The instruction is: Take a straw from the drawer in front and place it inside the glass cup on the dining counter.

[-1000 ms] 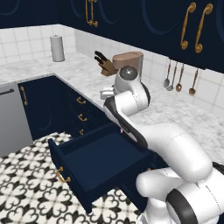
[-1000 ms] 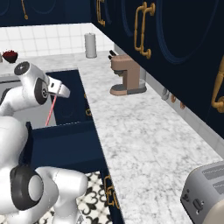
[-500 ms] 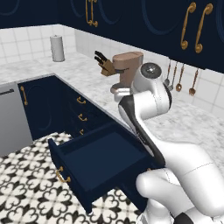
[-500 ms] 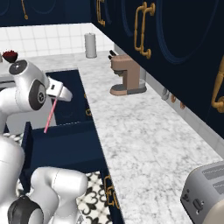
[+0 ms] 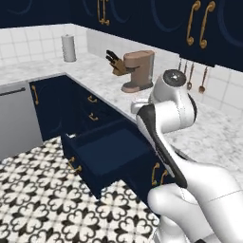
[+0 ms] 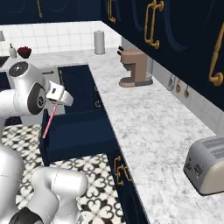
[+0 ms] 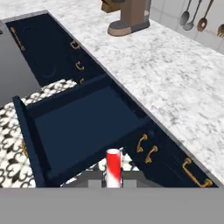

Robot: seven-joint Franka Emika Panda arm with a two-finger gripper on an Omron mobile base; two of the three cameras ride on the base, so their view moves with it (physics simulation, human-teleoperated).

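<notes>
One straw [image 6: 49,122] is out of the drawer [image 5: 107,156] and hangs from the tool [image 6: 57,101], whose jaws are clamped together on its upper end. Compared with a second ago the arm has drawn back toward the base: the straw was above the open drawer's far edge, against the dishwasher, and is now carried no higher with the wrist hardly turned, in front of the drawer's outer side. My reading is that the pick-up is finished and the carry toward the glass cup is under way, with the drawer left pulled out.

From the right base view, the straw's long axis runs nearly upright, leaning a little, its free end pointing down and slightly to the left toward the patterned floor [image 6: 94,166]. In the hand view the straw [image 7: 113,166] appears end-on and foreshortened, pointing away along the tool toward the drawer below, beside the marble worktop [image 7: 175,83].
</notes>
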